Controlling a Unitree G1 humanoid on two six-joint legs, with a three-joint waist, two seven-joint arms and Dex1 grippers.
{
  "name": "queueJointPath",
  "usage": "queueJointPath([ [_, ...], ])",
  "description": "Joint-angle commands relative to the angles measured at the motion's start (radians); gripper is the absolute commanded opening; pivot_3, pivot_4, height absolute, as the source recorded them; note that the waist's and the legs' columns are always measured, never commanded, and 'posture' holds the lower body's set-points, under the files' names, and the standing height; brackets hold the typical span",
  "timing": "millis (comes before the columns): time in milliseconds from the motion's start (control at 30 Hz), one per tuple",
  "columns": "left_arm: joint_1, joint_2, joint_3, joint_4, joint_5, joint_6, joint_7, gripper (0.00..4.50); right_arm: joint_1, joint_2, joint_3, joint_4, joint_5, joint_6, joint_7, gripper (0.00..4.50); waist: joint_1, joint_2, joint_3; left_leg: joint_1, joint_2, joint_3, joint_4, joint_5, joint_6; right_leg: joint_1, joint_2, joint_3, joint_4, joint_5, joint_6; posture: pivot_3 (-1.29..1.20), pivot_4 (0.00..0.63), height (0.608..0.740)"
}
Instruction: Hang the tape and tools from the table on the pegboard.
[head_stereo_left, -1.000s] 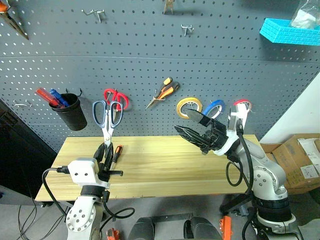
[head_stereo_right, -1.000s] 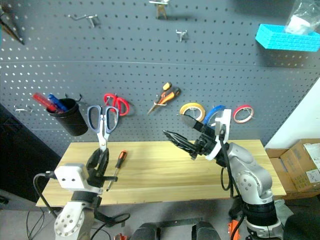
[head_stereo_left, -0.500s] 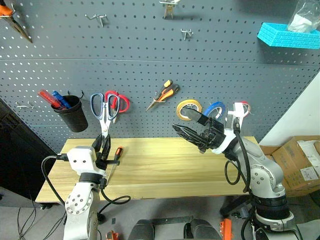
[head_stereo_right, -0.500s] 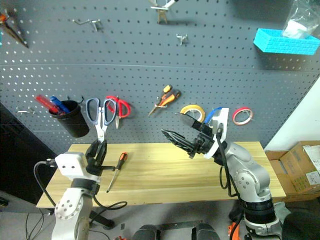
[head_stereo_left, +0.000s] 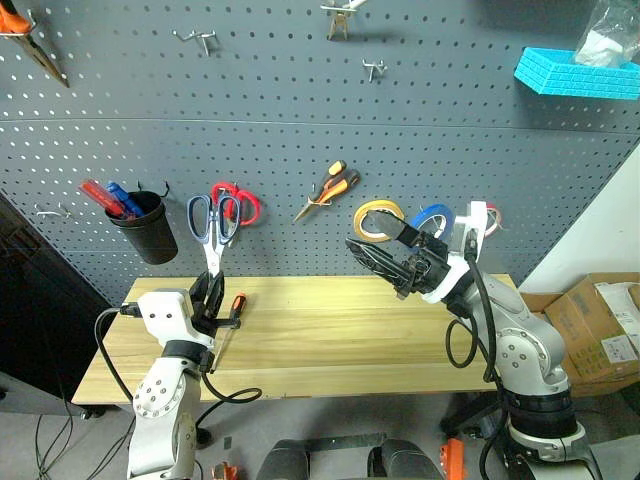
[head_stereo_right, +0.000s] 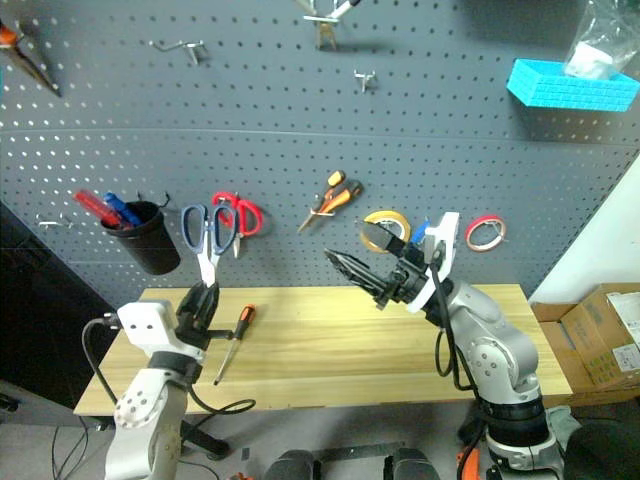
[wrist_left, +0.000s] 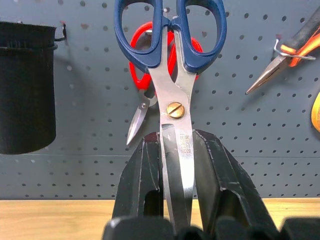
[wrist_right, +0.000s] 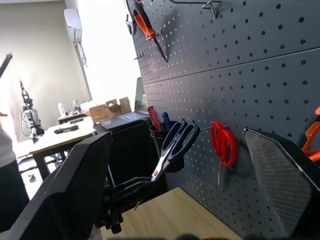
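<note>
A dark grey pegboard (head_stereo_left: 300, 90) with a regular grid of small holes covers the wall behind a light wooden tabletop (head_stereo_left: 330, 340).

The left gripper (head_stereo_left: 209, 296) is clamped shut on the steel blades of the blue-handled scissors (head_stereo_left: 213, 232), holding them upright with the handles at the top, close in front of the pegboard. In the left wrist view the two black fingers (wrist_left: 215, 175) press on both sides of the blades just below the brass pivot screw. The blue handle loops sit just beside and partly in front of the red-handled scissors (head_stereo_left: 240, 200), which hang on a hook.

On the tabletop, just to the right of the left gripper, lies the screwdriver (head_stereo_left: 231, 313) with its orange-and-black handle pointing toward the pegboard.

The small pliers (head_stereo_left: 328, 188) with orange-and-black handles hang tilted on the pegboard near its centre. To their right a yellow roll of tape (head_stereo_left: 376, 215), the blue roll of tape (head_stereo_left: 430, 216) and a thin red roll (head_stereo_right: 485, 231) hang in a row.

The right gripper (head_stereo_left: 383, 252) is raised above the tabletop in front of the tape rolls, its fingers spread wide and holding nothing.

A black cup (head_stereo_left: 146, 226) holding red and blue items hangs at the left of the pegboard. A bright blue basket (head_stereo_left: 575, 72) is mounted at the upper right.
</note>
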Motion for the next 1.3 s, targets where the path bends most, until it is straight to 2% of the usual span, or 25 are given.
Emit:
queueJointPath([
  [33,-0.025,0.013,0.001,-0.013,-0.011,-0.011,-0.017,0.51,-0.019,0.001,-0.016,-0.04,0.014,-0.015,-0.007,4.5,0.0,0.0,0.0,0.0,0.0,0.0,0.0,0.0,0.0,0.0,0.0,0.0,0.0,0.0,0.0,0.2,0.017,0.74],
  [633,-0.036,-0.003,-0.011,-0.03,-0.024,-0.004,-0.026,0.51,0.0,-0.011,-0.016,-0.053,0.014,-0.012,-0.016,4.5,-0.005,0.0,0.0,0.0,0.0,0.0,0.0,0.0,0.0,0.0,0.0,0.0,0.0,0.0,0.0,0.18,0.028,0.74],
  [1100,0.014,-0.011,-0.004,-0.099,-0.051,0.005,-0.011,0.51,0.02,-0.001,-0.007,-0.065,0.013,-0.016,-0.028,4.5,-0.019,0.001,0.0,0.0,0.0,0.0,0.0,0.0,0.0,0.0,0.0,0.0,0.0,0.0,0.0,0.19,0.021,0.74],
  [1300,-0.01,-0.001,0.0,-0.067,-0.052,0.007,-0.022,0.51,0.02,0.004,-0.003,-0.059,0.006,-0.021,-0.025,4.5,-0.02,0.001,0.0,0.0,0.0,0.0,0.0,0.0,0.0,0.0,0.0,0.0,0.0,0.0,0.0,0.19,0.018,0.74],
])
